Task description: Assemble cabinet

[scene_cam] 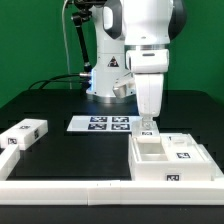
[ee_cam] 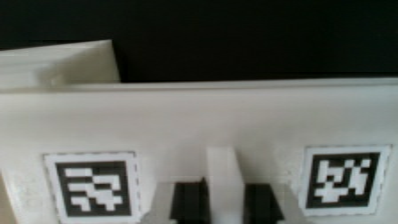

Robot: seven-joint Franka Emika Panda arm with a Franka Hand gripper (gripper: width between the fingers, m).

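Observation:
The cabinet, a large white open shell with tagged blocks lying in it, sits on the black table at the exterior view's right. My gripper points straight down at the shell's far left corner. In the wrist view the white piece I hold fills the lower part of the frame and carries two tags. My gripper has its black fingers close on either side of a thin white upright handle of this piece, touching it.
A small white tagged block lies at the exterior view's left. The marker board lies behind the middle of the table. A long white border rail runs along the front. The arm's base stands at the back.

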